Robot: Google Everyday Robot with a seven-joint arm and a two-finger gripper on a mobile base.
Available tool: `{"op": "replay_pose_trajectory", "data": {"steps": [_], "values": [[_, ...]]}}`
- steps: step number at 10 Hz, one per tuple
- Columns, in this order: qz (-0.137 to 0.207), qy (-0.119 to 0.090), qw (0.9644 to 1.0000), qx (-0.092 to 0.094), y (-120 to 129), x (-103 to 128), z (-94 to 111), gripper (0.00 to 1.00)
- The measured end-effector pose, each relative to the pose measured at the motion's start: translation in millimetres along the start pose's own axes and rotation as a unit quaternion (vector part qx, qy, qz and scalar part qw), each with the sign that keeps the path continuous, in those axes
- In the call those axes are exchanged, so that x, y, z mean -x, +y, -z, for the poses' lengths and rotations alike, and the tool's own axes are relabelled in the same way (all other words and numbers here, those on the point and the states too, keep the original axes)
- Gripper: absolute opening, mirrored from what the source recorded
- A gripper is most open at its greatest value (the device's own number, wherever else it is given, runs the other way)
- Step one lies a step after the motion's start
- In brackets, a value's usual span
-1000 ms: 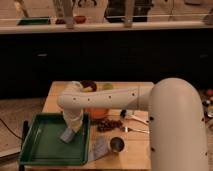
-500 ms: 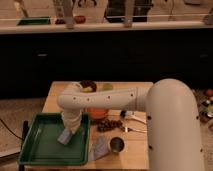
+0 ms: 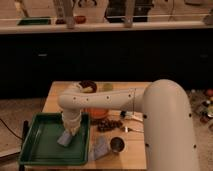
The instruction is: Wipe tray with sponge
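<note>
Tabletop (image 3: pixel 53 103): end effector (image 3: pixel 70 131) over one tray (image 3: pixel 44 143)

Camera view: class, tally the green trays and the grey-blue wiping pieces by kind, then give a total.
Green trays: 2, the tray on the table and a small tray on the far counter.
Grey-blue pieces: 2, the sponge and a cloth.
Total: 4.
The gripper is at the sponge, inside the tray.

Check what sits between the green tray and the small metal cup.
In the camera view, a flat grey-blue cloth lies between tray and metal cup. The gripper is down at the sponge inside the tray.
</note>
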Motion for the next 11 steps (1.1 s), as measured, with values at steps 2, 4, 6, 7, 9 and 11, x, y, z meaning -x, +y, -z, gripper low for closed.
{"op": "replay_pose_trajectory", "data": {"steps": [2,4,6,7,9,11], "values": [[0.016,-0.010,0.9998,0.001,-8.8,3.6,-5.3,0.01],[0.034,-0.023,0.9991,0.001,-18.0,10.4,-10.9,0.01],[0.055,-0.041,0.9976,0.004,-25.1,22.8,-17.0,0.01],[0.062,-0.049,0.9968,0.010,-24.3,29.9,-19.3,0.01],[0.073,-0.061,0.9952,0.024,-16.3,47.4,-23.4,0.01],[0.075,-0.064,0.9943,0.041,-6.9,60.7,-24.2,0.01]]}}
